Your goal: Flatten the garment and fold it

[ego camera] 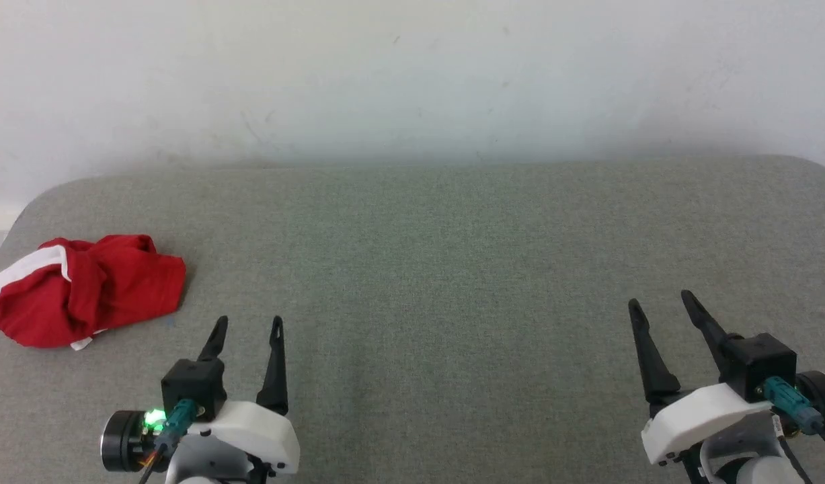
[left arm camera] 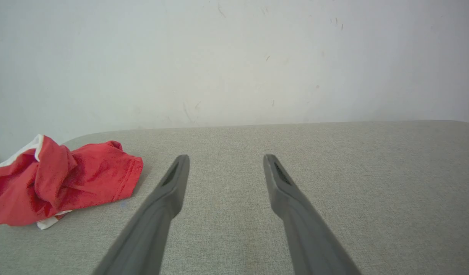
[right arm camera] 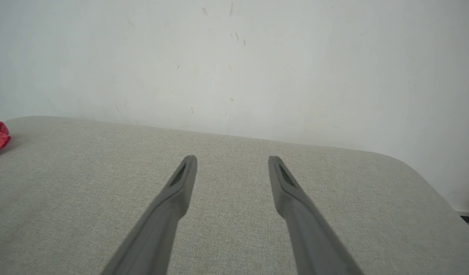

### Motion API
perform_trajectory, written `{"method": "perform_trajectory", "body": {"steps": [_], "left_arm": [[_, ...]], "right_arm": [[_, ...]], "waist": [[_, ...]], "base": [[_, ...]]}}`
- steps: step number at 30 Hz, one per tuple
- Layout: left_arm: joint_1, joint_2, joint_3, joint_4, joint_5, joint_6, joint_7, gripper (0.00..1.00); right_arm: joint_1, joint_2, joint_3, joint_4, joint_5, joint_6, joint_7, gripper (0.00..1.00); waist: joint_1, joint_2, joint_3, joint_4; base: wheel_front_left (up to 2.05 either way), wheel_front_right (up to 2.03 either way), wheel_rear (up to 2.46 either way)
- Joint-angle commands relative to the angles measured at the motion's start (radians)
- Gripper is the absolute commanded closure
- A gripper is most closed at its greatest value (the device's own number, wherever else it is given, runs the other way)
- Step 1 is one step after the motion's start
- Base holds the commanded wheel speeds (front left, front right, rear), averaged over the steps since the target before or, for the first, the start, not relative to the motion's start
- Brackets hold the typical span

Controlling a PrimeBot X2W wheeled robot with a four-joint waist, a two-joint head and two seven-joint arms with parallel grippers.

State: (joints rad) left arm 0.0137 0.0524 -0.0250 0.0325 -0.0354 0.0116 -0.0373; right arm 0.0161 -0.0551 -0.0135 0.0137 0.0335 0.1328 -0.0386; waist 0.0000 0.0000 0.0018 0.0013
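Left gripper (ego camera: pixel 249 321): fingers spread, holding nothing, over the near left of the grey cloth-covered table (ego camera: pixel 419 269). Right gripper (ego camera: pixel 659 300): likewise spread and empty, at the near right. The shorts (ego camera: pixel 89 292) lie in a crumpled red heap at the table's left edge, a little farther and to the left of the left gripper and apart from it, and well apart from the right gripper.

The step in hand appears to be the first reach, with flattening not yet begun. It would be done best by the left gripper, which is the nearer. It should pinch an outer edge, such as the white-striped side, rather than the bunched middle. The heap can then be lifted until the layers fall loose and drawn to the centre, where the right gripper can take a second edge. The soft fabric will probably drag on the textured cover, so a clear lift is safer than a slide.

The head view gives the whole layout, with both grippers and the heap together. The left wrist view adds the heap's folds and a white scrap tucked under its near edge. In the right wrist view the shorts are a red sliver at the far left, and the table's rounded right corner appears.
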Motion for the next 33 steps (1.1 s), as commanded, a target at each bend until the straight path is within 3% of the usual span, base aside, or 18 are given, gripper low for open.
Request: {"method": "perform_trajectory", "body": {"steps": [1, 16, 33], "left_arm": [[-0.002, 0.000, -0.004, 0.007, -0.006, 0.009, -0.013, 0.00], [0.003, -0.001, -0.013, 0.026, -0.021, 0.015, -0.042, 0.00], [0.011, -0.001, -0.010, 0.035, -0.030, 0.024, -0.078, 0.00]], "right_arm": [[0.001, 0.001, 0.002, -0.003, 0.009, 0.000, -0.012, 0.00], [0.010, 0.001, 0.014, -0.007, 0.018, -0.001, -0.041, 0.00], [0.018, 0.002, 0.026, 0.002, 0.040, -0.001, -0.077, 0.00]], "waist": [[0.0000, 0.0000, 0.000, 0.002], [0.0000, 0.0000, -0.008, 0.033], [0.0000, 0.0000, -0.017, 0.134]], "base": [[0.00, 0.00, 0.00], [0.00, 0.00, 0.00], [0.00, 0.00, 0.00]]}}
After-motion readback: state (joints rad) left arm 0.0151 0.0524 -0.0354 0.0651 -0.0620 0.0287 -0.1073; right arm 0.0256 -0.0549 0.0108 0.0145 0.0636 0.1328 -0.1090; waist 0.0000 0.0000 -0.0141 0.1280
